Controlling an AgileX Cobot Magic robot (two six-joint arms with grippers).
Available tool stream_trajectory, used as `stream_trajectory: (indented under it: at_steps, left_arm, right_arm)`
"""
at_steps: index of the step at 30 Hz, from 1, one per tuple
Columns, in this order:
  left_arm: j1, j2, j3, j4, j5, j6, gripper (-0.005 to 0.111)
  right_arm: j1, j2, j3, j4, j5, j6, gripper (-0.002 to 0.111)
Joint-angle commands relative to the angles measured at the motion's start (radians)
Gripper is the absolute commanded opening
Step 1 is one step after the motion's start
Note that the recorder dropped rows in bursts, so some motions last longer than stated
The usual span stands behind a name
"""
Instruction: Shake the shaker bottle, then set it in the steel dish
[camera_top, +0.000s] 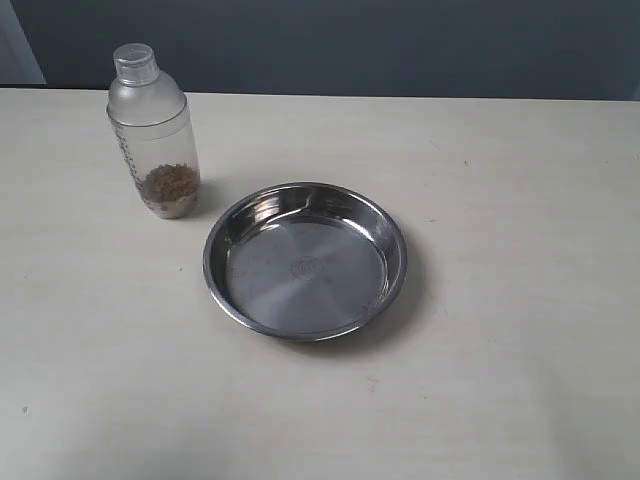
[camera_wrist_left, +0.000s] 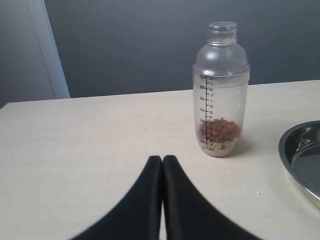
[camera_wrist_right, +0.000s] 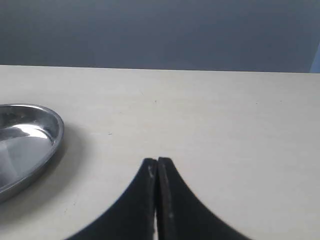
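Observation:
The shaker bottle (camera_top: 153, 133) stands upright on the table at the back left, frosted clear plastic with brown granules at its bottom. The steel dish (camera_top: 306, 259) lies empty near the table's middle, a little right of the bottle. In the left wrist view the bottle (camera_wrist_left: 220, 90) stands some way beyond my left gripper (camera_wrist_left: 162, 159), which is shut on nothing; the dish rim (camera_wrist_left: 295, 137) shows at the edge. My right gripper (camera_wrist_right: 157, 161) is shut and empty, with the dish (camera_wrist_right: 30, 142) off to one side. Neither gripper appears in the exterior view.
The pale table (camera_top: 520, 200) ends at a dark blue-grey wall (camera_top: 400, 45) at the back. A white vertical strip (camera_wrist_left: 50, 50) stands at the wall's far left.

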Motion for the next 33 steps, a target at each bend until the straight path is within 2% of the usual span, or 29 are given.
stream_trajectory:
  at_steps: [1, 3, 6, 10, 15, 20, 26, 33]
  left_arm:
    - [-0.005, -0.006, 0.005, 0.061, -0.037, 0.003, 0.0]
    - [-0.005, -0.006, 0.005, 0.046, -0.1, -0.011, 0.0]
    - [-0.005, -0.006, 0.005, -0.106, -0.199, -0.034, 0.0]
    - [-0.005, -0.006, 0.005, -0.198, -0.322, -0.034, 0.0]
    - [-0.005, -0.006, 0.005, -0.366, -0.318, -0.034, 0.0]
    - [-0.005, -0.006, 0.005, -0.371, -0.341, -0.034, 0.0]
    - [-0.005, -0.006, 0.005, -0.371, -0.46, -0.068, 0.0]
    - [-0.005, -0.006, 0.005, -0.371, -0.393, -0.075, 0.0]
  right_arm:
    - [0.004, -0.004, 0.001, -0.001, -0.014, 0.0, -0.001]
    - [0.004, -0.004, 0.001, -0.001, -0.014, 0.0, -0.001]
    - [0.004, -0.004, 0.001, -0.001, -0.014, 0.0, -0.001]
    - [0.004, -0.004, 0.001, -0.001, -0.014, 0.0, -0.001]
    - [0.004, -0.004, 0.001, -0.001, -0.014, 0.0, -0.001]
    - [0.004, -0.004, 0.001, -0.001, -0.014, 0.0, -0.001]
    - [0.004, -0.004, 0.001, -0.001, -0.014, 0.0, -0.001]
    - [0.004, -0.004, 0.001, -0.001, -0.014, 0.0, -0.001]
